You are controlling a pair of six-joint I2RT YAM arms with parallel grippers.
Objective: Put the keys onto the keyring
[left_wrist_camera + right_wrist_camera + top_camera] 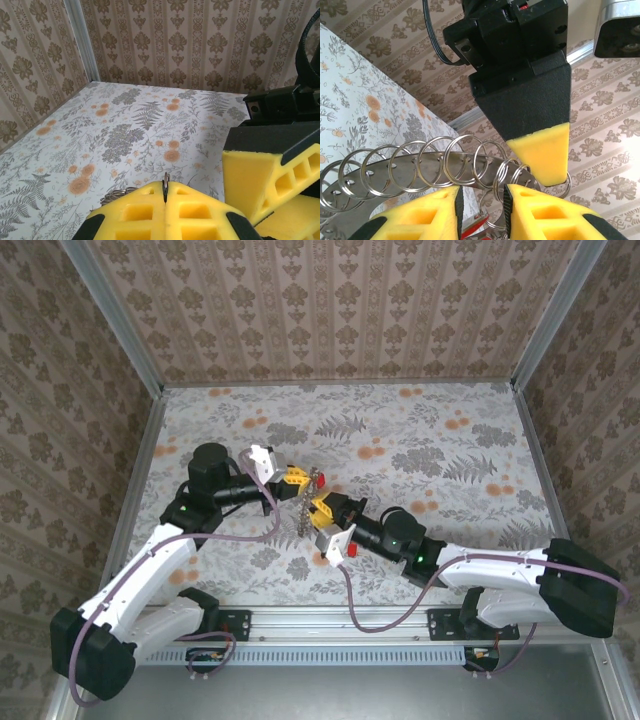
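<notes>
Keyring [311, 492] sat mid-table [430, 430], pretty much dead center, lifted between the two arms where they met. Up close from the right wrist it looked like a flat metal band [395, 172] with a whole row of thin wire loops [461, 159] strung along it, side by side, some overlapping. Left gripper [297, 478] came in from the left, and its yellow pads were pressed tight together on one thin bit of the ring's wire, which poked up right at the seam in the left wrist view. Right gripper [322, 508] was just on the near-right side of the ring, almost touching the left one. Its jaws had a narrow gap, and a sliver of red, I think one of the keys [472, 230], showed low down in that gap. Honestly couldn't tell if it was pinched or just sitting there. Another red speck [329, 478] was just right of the ring from above, too small to make out.
</notes>
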